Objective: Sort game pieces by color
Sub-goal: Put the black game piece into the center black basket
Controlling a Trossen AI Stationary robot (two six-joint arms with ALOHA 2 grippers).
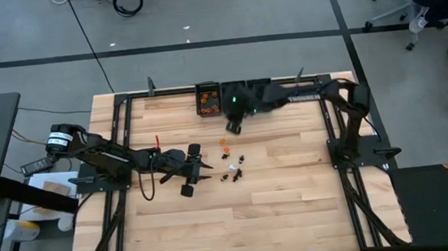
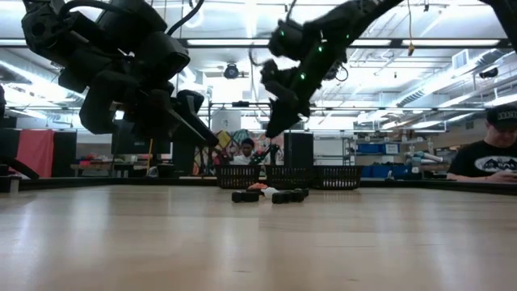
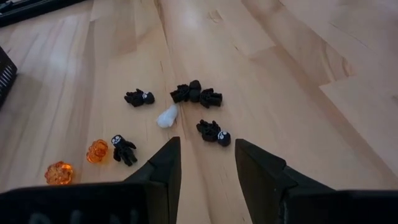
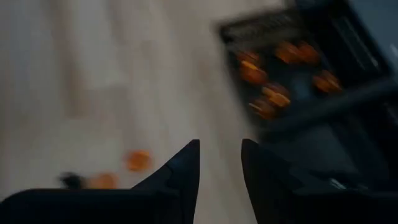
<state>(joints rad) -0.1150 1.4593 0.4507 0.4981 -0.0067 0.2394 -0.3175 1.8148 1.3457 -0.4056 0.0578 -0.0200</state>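
Jaws parted, right gripper point(image 4: 220, 163) seemingly empty; bin point(image 4: 292, 68) blurred.

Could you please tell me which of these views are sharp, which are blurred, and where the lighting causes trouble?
Left wrist view: sharp, the black game pieces and the white piece crisp. Right wrist view: smeared, the orange pieces in the bin only blobs. Low view: ceiling lights backlight both arms into silhouettes. High view: even light, the pieces on the table tiny.

Orange, black and white game pieces point(image 1: 232, 159) lie scattered mid-table, some orange binned
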